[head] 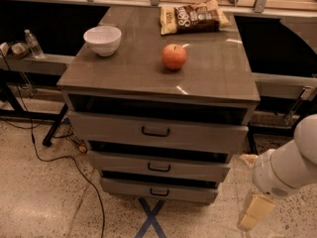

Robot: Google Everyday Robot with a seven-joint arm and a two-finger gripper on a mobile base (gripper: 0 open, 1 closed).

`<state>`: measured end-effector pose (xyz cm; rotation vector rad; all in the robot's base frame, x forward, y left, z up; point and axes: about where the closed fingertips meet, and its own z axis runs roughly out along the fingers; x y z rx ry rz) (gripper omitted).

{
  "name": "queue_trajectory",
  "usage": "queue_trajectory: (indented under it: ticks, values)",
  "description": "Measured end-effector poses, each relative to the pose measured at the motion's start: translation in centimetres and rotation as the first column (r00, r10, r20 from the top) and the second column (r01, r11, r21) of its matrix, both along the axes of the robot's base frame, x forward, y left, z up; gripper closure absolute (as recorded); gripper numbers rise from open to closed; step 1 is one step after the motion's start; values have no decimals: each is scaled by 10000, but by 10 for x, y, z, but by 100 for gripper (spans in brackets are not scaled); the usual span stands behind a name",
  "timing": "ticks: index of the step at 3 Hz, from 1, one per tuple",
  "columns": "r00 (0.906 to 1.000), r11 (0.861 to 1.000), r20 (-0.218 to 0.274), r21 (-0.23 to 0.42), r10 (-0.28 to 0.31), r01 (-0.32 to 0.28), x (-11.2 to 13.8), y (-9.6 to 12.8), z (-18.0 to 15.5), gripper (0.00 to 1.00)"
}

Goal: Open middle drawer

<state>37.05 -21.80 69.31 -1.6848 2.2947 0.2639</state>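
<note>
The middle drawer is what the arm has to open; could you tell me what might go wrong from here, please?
1. The gripper hangs low to the right of the cabinet, away from the middle drawer and its handle. The top drawer and bottom drawer carry similar handles close by, so it might catch the wrong one.
2. The apple sits loose on top of the cabinet; a jolt could roll it off.
</note>
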Motion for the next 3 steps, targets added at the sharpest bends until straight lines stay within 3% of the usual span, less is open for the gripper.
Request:
queue_trajectory:
  ticks: [1, 3]
  values:
    - [9995, 9957, 31, 870, -315, 311, 4, 16, -43, 0]
    - [9952, 9683, 680, 2444, -710, 524, 35, 67, -104, 0]
